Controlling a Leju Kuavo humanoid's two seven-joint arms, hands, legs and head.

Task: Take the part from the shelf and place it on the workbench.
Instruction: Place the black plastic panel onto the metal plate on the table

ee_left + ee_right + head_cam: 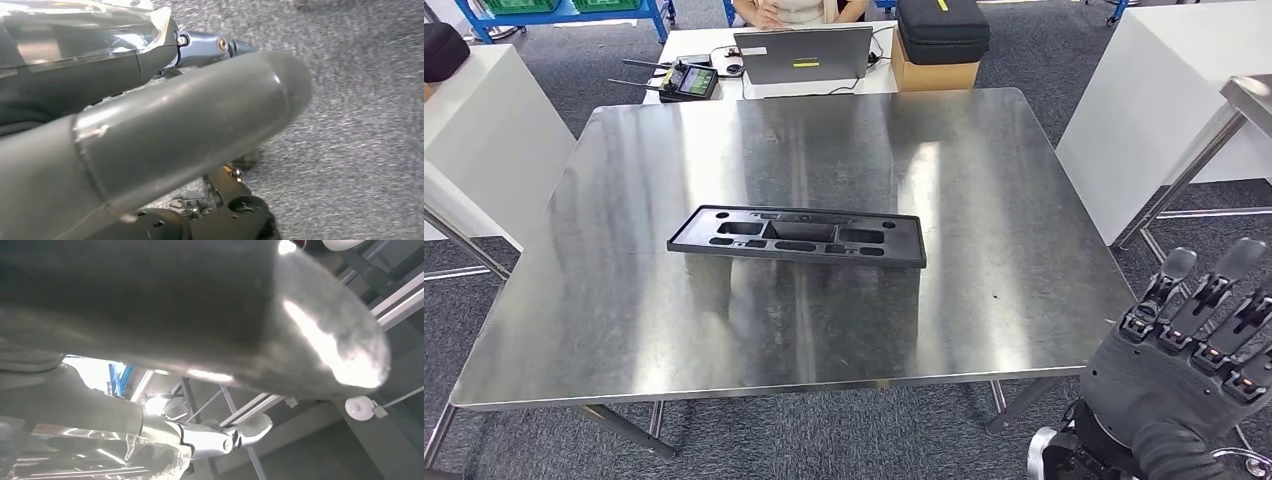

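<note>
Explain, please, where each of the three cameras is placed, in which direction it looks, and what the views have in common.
Head view: high on the robot, facing forward and down at the steel workbench, where the black part lies; the right hand rises at the near right corner, fingers apart, holding nothing.
Left wrist view: behind the left hand, whose thick grey thumb crosses the frame, facing down at grey carpet.
Right wrist view: behind the right hand, facing up toward ceiling lights.
Shared: the right hand, and grey carpet in the head and left wrist views.
</note>
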